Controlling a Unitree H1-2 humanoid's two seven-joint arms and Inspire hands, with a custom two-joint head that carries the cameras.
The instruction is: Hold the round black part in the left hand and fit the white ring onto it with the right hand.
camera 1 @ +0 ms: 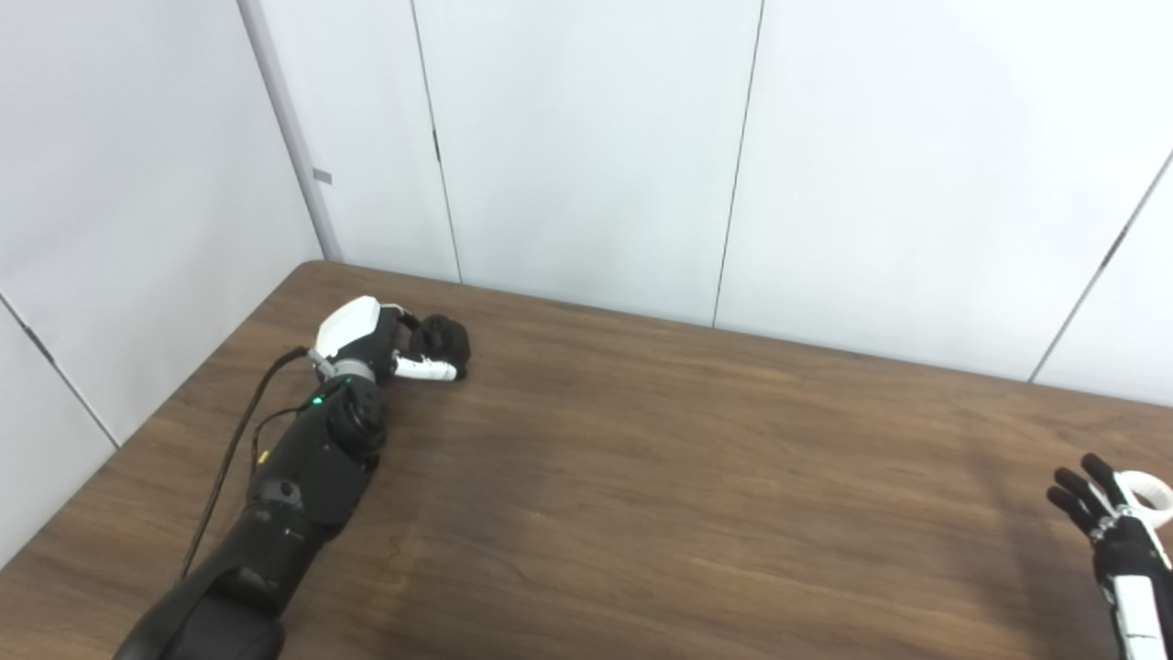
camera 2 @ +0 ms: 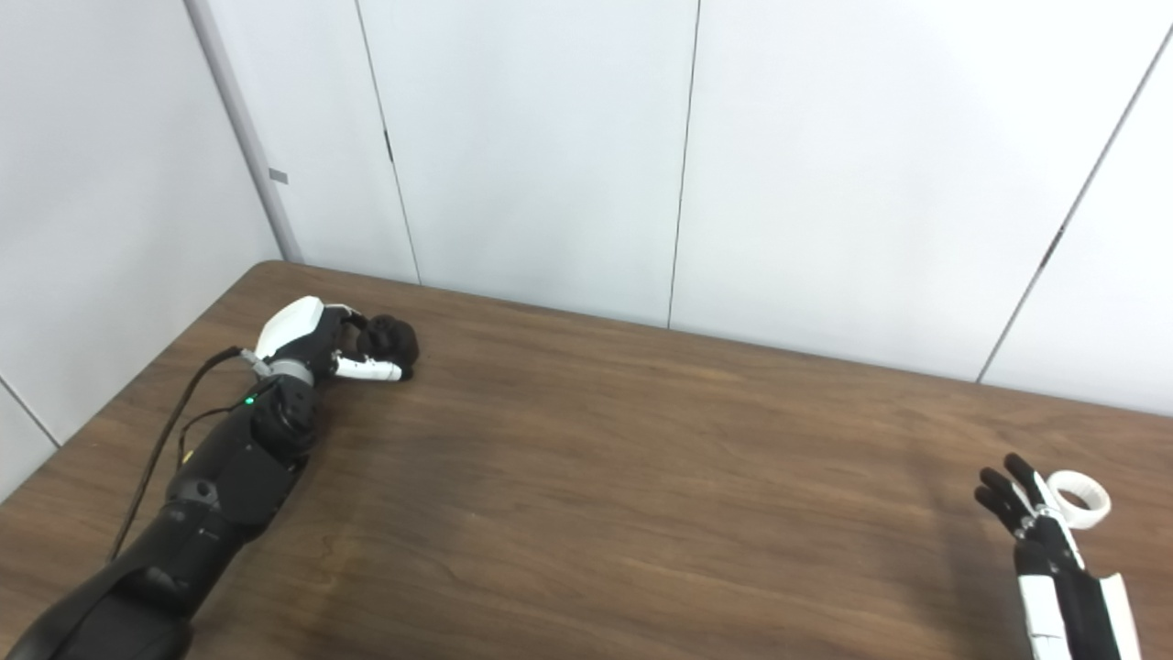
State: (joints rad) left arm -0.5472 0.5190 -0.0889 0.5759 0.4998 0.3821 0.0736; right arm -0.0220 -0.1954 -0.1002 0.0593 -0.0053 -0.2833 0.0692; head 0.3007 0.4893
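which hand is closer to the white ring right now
Right. The right hand is at the white ring, fingers spread beside it near the table's right edge. The left hand is far across the table, wrapped around the round black part.

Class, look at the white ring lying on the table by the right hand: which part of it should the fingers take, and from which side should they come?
Probably the near rim of the white ring, from above. It lies flat on the table with its hole open upward, so one finger could drop inside and pinch the band. The right hand is already beside it, fingers apart, on its near-left side.
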